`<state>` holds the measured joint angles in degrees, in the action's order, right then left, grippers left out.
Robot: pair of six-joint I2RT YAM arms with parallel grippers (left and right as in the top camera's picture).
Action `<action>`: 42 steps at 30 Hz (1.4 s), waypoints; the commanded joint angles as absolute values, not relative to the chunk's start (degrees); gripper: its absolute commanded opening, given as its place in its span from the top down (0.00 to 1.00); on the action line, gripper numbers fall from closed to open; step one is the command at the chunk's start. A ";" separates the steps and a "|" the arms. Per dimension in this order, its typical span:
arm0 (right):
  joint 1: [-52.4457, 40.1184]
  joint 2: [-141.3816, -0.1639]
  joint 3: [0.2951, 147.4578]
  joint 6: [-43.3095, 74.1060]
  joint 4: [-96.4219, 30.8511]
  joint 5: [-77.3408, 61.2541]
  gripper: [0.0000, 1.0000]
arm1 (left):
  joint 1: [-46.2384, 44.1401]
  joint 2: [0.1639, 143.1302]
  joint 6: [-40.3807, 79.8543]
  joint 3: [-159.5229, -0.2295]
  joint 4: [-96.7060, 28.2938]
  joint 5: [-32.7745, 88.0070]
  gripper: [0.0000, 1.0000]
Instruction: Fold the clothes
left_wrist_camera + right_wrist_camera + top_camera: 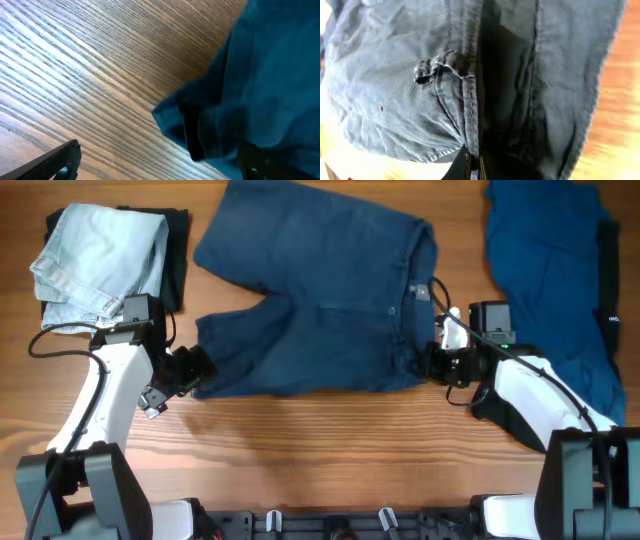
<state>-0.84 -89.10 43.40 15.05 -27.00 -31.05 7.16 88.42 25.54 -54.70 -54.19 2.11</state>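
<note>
Dark blue denim shorts (320, 290) lie spread flat across the middle of the table, waistband to the right. My left gripper (196, 370) is at the hem corner of the near leg. In the left wrist view its jaws (160, 165) are open, with the hem corner (195, 130) lying between the fingers. My right gripper (432, 365) is at the near end of the waistband. In the right wrist view its jaws (475, 165) are shut on the waistband seam (470, 100).
A folded light blue denim piece (100, 250) lies on a dark garment (178, 250) at the back left. A crumpled blue garment (550, 270) lies at the back right. Bare wooden table (320, 450) runs along the front.
</note>
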 commanded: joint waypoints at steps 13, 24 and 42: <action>-0.45 -89.47 44.36 18.39 -29.30 -25.45 0.96 | 4.73 88.88 19.68 -53.21 -54.00 11.14 0.06; -0.45 -89.47 44.36 18.46 -29.50 -25.45 0.96 | -0.34 88.95 19.68 -50.43 -53.49 13.45 0.32; -0.45 -89.47 44.36 18.48 -29.63 -25.69 0.96 | -3.53 88.97 19.92 -41.71 -35.97 1.41 0.37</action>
